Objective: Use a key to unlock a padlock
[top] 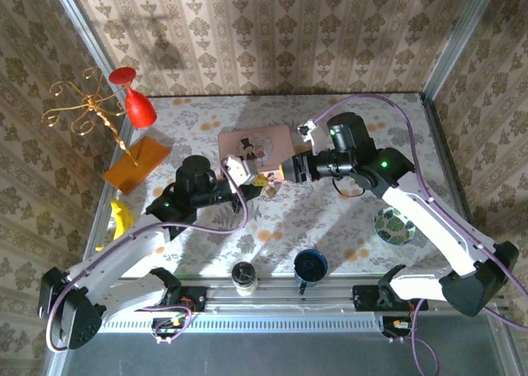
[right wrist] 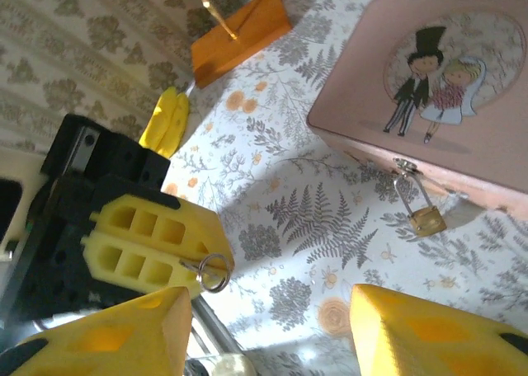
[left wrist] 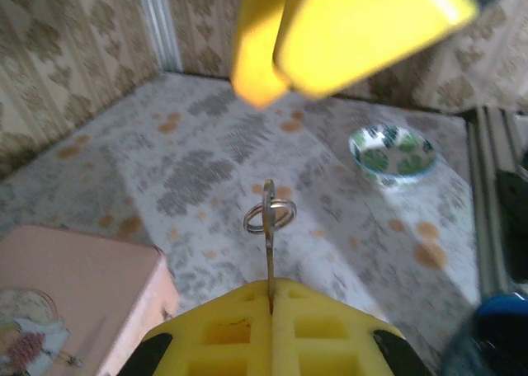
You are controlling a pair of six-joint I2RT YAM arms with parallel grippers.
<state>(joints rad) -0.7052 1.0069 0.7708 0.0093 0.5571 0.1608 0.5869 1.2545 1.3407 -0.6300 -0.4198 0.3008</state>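
Right wrist: I'm pinching the key [right wrist: 214,273] in my left tool [right wrist: 194,260]; my right tool [right wrist: 271,302] is part open (padlock [right wrist: 427,219] hanging off pink box [right wrist: 487,112]).

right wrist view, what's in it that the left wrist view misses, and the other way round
Right wrist, not left wrist: the padlock hanging on the front of the pink box, the banana and the orange block. Left wrist, not right wrist: the patterned bowl. Both: the pink box, and the key with its ring, pinched in the shut left gripper.
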